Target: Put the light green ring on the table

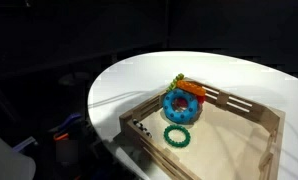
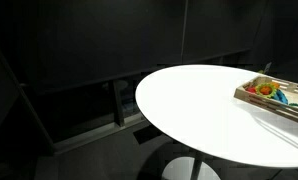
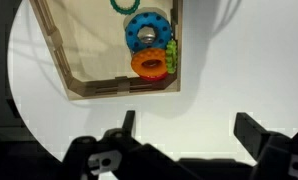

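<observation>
The light green ring (image 3: 172,50) shows in the wrist view as a small pale green piece wedged between the orange ring and the wooden tray's wall (image 3: 109,90); most of it is hidden. In an exterior view it peeks out behind the blue ring (image 1: 177,80). The orange ring (image 3: 149,65) lies against the blue one. My gripper (image 3: 189,128) is open and empty, above bare white table (image 3: 204,105) just outside the tray. The gripper does not show in either exterior view.
A darker green bumpy ring (image 1: 176,136) lies on the tray floor (image 1: 224,135). The wooden tray (image 2: 274,95) sits near one edge of the round white table (image 2: 204,110). Dark surroundings and a dark wall lie beyond the table.
</observation>
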Robot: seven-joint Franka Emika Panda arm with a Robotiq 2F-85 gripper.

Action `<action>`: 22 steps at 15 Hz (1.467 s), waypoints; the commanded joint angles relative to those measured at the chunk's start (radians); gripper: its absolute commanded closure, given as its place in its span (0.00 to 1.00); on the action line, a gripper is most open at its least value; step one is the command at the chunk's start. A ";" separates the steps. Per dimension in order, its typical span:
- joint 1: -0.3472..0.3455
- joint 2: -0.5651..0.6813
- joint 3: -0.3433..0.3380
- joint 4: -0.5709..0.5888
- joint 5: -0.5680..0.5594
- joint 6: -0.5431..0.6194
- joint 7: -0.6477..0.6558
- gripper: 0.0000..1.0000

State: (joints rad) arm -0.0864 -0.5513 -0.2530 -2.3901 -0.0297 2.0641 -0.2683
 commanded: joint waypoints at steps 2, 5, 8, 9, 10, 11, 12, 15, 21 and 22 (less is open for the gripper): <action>-0.013 0.002 0.011 0.003 0.008 -0.002 -0.006 0.00; -0.013 0.002 0.011 0.003 0.008 -0.002 -0.006 0.00; -0.009 0.029 0.016 0.034 0.020 -0.002 0.015 0.00; -0.006 0.038 0.017 0.044 0.028 0.000 0.019 0.00; -0.004 0.049 0.019 0.054 0.034 0.000 0.023 0.00; -0.002 0.058 0.021 0.062 0.040 -0.002 0.023 0.00; -0.001 0.075 0.024 0.073 0.045 0.001 0.026 0.00; -0.002 0.133 0.034 0.096 0.054 0.011 0.033 0.00; -0.010 0.282 0.058 0.112 0.037 0.051 0.070 0.00; -0.010 0.308 0.062 0.109 0.036 0.062 0.076 0.00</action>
State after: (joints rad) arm -0.0865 -0.3232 -0.2099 -2.3177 0.0097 2.1162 -0.2234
